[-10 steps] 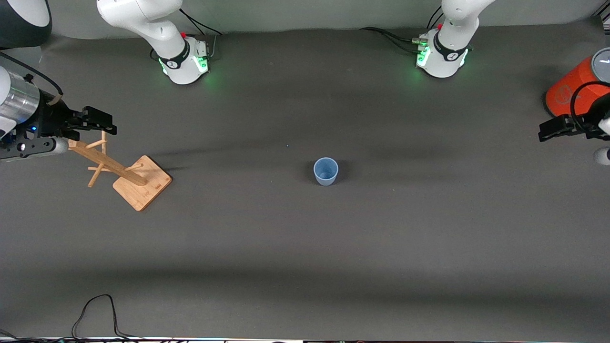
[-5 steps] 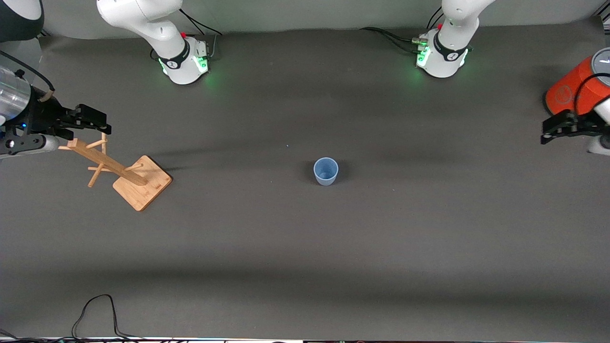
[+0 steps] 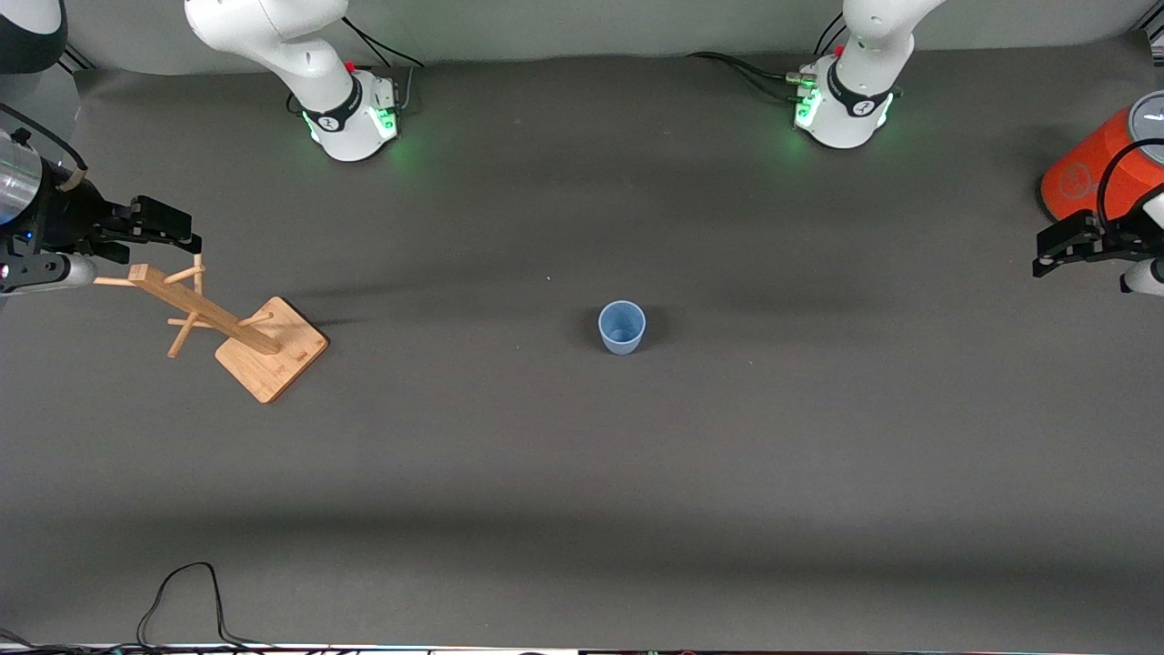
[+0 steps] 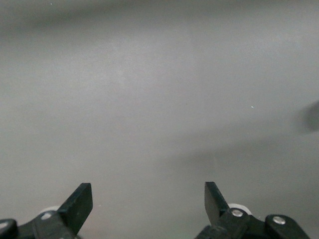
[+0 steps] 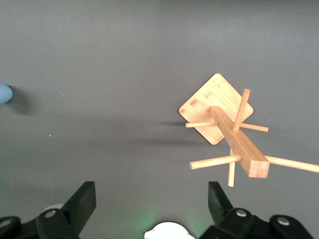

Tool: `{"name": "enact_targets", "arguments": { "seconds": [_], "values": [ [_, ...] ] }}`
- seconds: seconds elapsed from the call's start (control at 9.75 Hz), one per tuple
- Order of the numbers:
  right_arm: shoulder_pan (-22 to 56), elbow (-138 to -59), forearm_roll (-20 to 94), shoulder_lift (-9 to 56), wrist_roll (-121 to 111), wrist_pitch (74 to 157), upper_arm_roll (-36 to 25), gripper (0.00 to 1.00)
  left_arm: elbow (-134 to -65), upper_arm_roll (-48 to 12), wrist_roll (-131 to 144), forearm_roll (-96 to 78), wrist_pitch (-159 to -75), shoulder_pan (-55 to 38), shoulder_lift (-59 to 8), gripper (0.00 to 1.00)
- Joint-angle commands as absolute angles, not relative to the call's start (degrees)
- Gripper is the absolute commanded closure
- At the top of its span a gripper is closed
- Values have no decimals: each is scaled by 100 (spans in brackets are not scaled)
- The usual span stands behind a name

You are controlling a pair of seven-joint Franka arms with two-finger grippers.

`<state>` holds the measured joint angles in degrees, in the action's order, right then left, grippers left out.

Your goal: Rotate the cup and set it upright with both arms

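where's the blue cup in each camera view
Front view: the cup stands upright mid-table, between the two arms' ends.
Left wrist view: not in it, only bare table.
Right wrist view: a sliver of it at the picture's edge.
Shared landmark: the wooden rack, also in the right wrist view.

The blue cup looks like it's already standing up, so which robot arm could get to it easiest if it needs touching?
Neither, really. The cup stands mid-table; the left gripper by the orange cylinder and the right gripper over the wooden rack are both open, about equally distant.

Wooden peg rack, orange cylinder, cable
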<state>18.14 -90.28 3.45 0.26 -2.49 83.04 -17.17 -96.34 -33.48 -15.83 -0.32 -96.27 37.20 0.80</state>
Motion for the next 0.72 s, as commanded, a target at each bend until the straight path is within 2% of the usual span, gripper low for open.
{"name": "enact_targets", "arguments": {
  "seconds": [0.0,0.51,0.62],
  "values": [
    [1846,-8956,264,-9,-158,8148,-1731,0,-9756,-3331,-1433,104,-9406,3578,290,0],
    [1837,-8965,185,-26,-176,8130,-1732,0,-9712,-3322,-1398,342,-9378,3490,246,0],
    [1837,-8965,185,-26,-176,8130,-1731,0,-9721,-3113,-1397,438,-9378,3185,220,0]
  ]
}}
